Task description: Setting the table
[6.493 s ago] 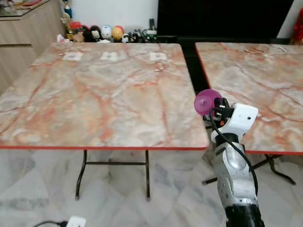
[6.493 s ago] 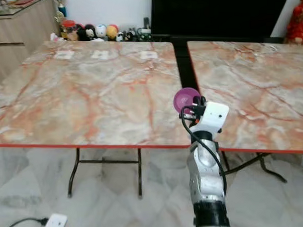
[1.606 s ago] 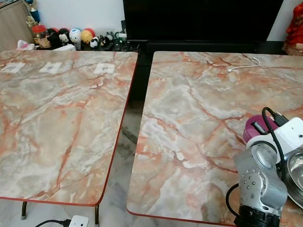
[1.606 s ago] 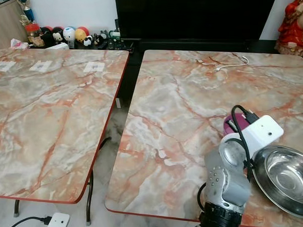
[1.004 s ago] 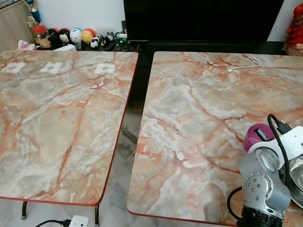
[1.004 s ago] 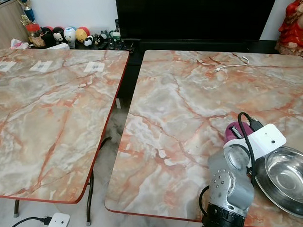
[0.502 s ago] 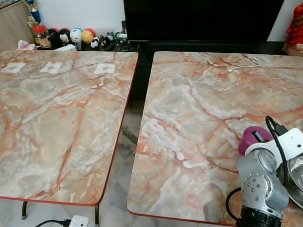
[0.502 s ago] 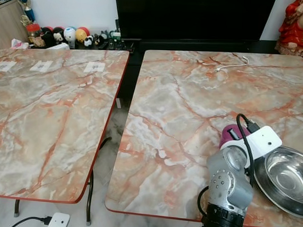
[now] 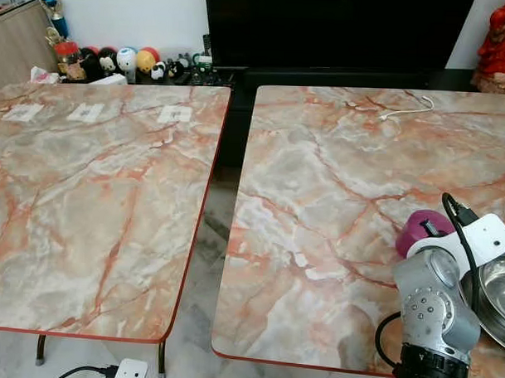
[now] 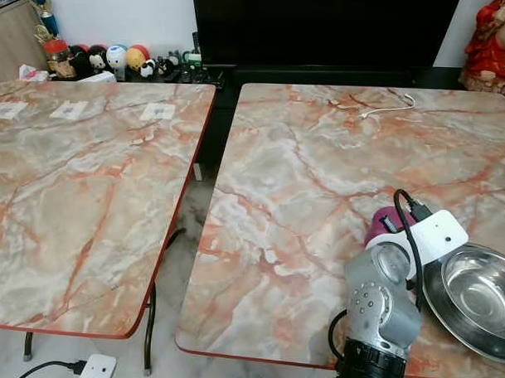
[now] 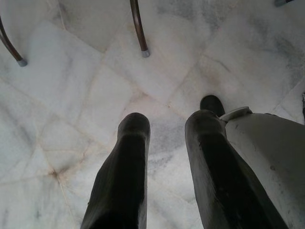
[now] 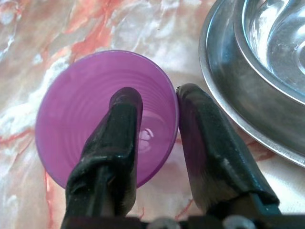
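The purple cup (image 12: 102, 117) is sitting upright, mouth up, just beside the rim of the steel bowl (image 12: 267, 71) on the right-hand counter (image 10: 319, 175). The right gripper (image 12: 159, 119) is standing open astride the cup's wall, one finger (image 12: 121, 138) reaching down inside the cup and the other on the outside, on the side facing the bowl. The jaws are standing parted, with a clear gap between the inner finger and the thin plastic wall. From the head views the cup (image 9: 423, 229) is peeking out just beyond the white wrist housing (image 9: 483, 240), on the near right part of that counter, and the bowl (image 10: 473, 294) is lying on the far side of the wrist from the cup.

The step in hand looks like putting the cup down next to the bowl as part of a place setting. The cup's base is already resting on the marble. The next move probably calls for making sure the base is flat on the counter, then lifting the open fingers straight up, so the inner finger is not dragging the light cup over or knocking it against the bowl.

The left gripper (image 11: 167, 157) is hanging idle over the marble floor (image 11: 71, 109), its fingers parted and holding nothing.
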Controlling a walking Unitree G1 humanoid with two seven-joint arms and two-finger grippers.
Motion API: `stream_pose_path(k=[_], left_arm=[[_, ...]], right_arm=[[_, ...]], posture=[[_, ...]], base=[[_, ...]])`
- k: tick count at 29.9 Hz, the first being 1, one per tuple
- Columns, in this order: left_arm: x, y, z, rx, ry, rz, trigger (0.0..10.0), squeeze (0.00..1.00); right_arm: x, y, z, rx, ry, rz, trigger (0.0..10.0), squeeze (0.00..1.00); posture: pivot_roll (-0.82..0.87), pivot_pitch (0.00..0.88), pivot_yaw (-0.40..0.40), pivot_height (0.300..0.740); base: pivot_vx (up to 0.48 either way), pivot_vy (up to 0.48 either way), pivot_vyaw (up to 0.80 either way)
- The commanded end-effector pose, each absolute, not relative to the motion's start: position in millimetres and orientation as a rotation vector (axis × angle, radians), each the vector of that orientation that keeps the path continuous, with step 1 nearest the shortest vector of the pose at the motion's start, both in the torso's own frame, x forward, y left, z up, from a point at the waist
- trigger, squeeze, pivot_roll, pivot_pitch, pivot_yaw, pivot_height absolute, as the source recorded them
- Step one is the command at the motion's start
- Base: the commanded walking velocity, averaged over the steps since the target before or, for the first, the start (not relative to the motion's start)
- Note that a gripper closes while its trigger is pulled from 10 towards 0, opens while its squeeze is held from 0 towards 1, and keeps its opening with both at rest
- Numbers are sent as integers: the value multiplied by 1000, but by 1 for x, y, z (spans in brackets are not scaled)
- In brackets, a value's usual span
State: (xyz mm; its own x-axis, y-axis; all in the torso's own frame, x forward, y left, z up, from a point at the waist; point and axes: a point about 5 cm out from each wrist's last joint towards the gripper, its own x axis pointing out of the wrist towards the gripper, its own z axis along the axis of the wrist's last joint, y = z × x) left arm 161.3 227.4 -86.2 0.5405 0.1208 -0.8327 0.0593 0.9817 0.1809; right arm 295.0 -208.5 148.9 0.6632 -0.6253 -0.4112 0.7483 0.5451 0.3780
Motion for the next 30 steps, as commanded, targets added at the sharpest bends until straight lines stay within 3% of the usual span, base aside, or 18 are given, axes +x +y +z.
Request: stream_pose_path(k=[1, 30], left_arm=[[156, 230, -88, 199, 1024, 36, 10000, 0], [156, 229, -88, 193, 1021, 40, 10000, 0]], right_arm=[[296, -194, 143, 615, 273, -803, 10000, 0], [294, -207, 168, 459, 118, -844, 10000, 0]], posture=[[-123, 22, 38, 740], [-123, 17, 33, 740]], base=[[0, 0, 0], [0, 0, 0]])
